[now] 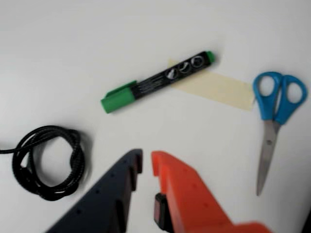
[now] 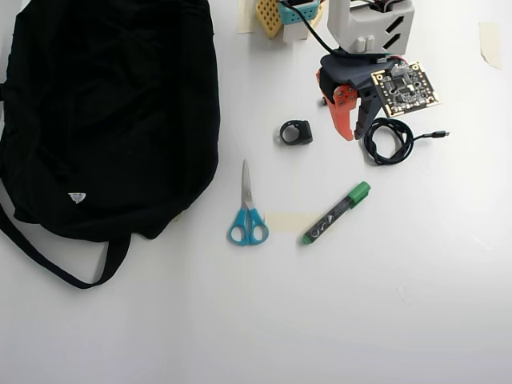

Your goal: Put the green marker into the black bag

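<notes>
Your gripper hung empty, its fingers only narrowly parted, so nothing was pinched. The green marker lay just ahead on the table, untouched; the black bag sat well off sideways.

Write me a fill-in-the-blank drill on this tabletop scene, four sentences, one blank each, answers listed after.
1. The green marker lies with one end on a strip of ____ tape.
2. In the overhead view, the scissors have ____ handles.
3. The hand is empty, and its two fingers are orange and ____.
4. In the overhead view, the coiled cable lies on the opposite side of the scissors from the black ____, which bears a small white tag.

Answers: beige; blue; black; bag
</notes>
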Controlling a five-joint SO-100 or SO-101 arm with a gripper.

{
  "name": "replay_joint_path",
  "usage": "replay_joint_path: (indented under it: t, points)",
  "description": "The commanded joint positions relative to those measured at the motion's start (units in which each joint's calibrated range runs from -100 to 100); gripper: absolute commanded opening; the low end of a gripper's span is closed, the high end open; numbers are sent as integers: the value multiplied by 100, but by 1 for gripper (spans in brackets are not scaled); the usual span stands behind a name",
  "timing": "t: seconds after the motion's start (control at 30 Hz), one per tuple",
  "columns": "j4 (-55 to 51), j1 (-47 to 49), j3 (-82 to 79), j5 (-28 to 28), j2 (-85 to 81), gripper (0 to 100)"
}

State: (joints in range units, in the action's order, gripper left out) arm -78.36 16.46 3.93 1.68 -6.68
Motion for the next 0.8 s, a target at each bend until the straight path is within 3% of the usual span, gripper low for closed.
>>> replay_joint_path:
  t: [0.0, 0.17, 0.43, 0.63, 0.77]
  points:
    - [58, 59, 128, -16, -87, 2]
    - [351, 224, 47, -58, -95, 2]
    - [1290, 246, -249, -777, -87, 2]
    - [1359, 239, -312, -793, -87, 2]
    - [1281, 224, -330, -1107, -87, 2]
